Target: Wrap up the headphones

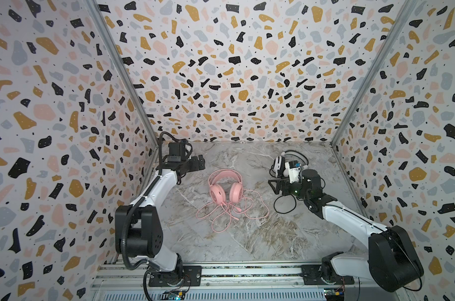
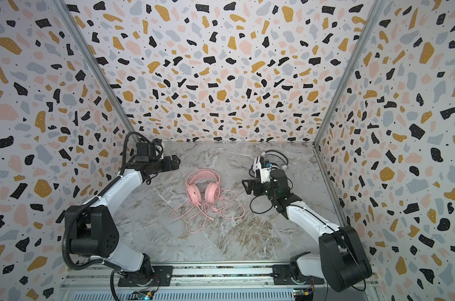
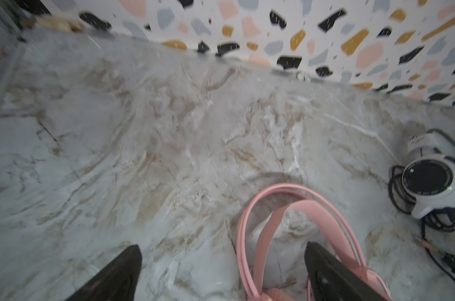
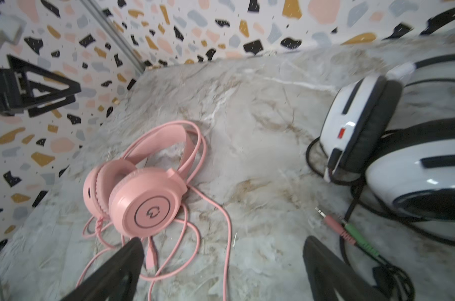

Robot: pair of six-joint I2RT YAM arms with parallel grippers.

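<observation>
Pink headset [image 1: 225, 189] mid-frame, unwrapped.
Left end effector [image 1: 198, 163] and right end effector [image 1: 273, 185] gape empty; white headset [image 1: 278, 164] (right of centre) half-hidden behind right arm [image 1: 309, 182].

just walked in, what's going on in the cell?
Two arms are set up to wrap headphone cords, and nothing is gripped yet. The pink headset lies mid-table with its pink cord sprawled in loose loops. The white headset sits toward the back right, its black cord loose too. The left gripper hangs off to the left of the pink headband, clear of it. The right gripper hangs between the two headsets. Both have their jaws open and empty.
</observation>
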